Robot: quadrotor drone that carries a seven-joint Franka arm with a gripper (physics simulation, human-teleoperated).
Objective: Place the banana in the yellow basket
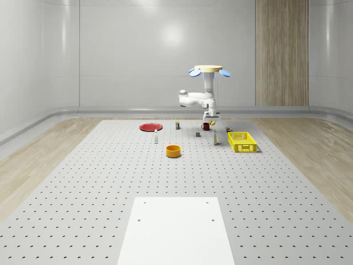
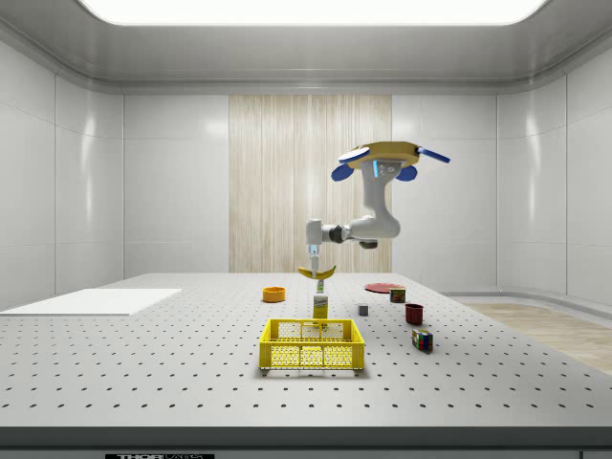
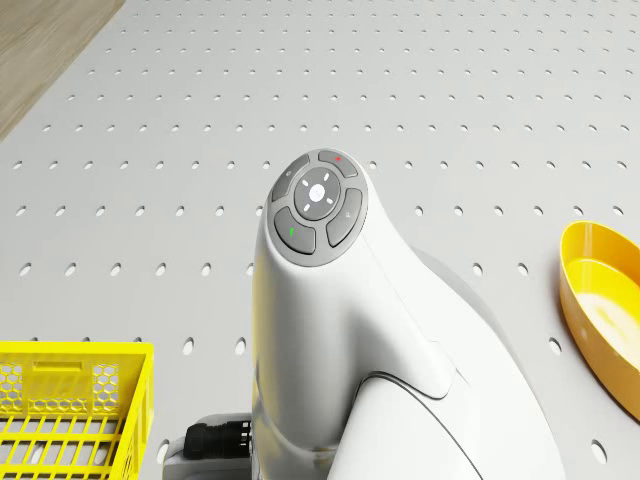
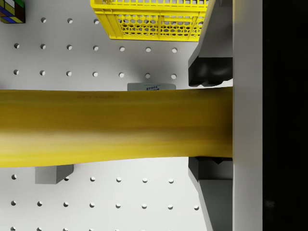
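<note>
**Banana held aloft, short of the basket**

The yellow basket [image 2: 313,344] stood on the perforated grey table [image 2: 143,363]; nothing lay inside. The yellow bowl [image 3: 605,300] held nothing. The drone [image 2: 384,158] hovered above one end of the table, its arm reaching down. The gripper [image 2: 314,269] pinched the banana [image 4: 110,126] between its fingers [image 4: 209,72], in the air above a small carton [image 2: 320,305] just behind the basket in the side view. A red plate [image 1: 150,127], dark red mug [image 2: 414,313] and Rubik's cube [image 2: 422,338] also stood there. The carton's writing was too small to read. Pale panelled walls and wooden panels [image 1: 281,52] enclosed the room.
</note>
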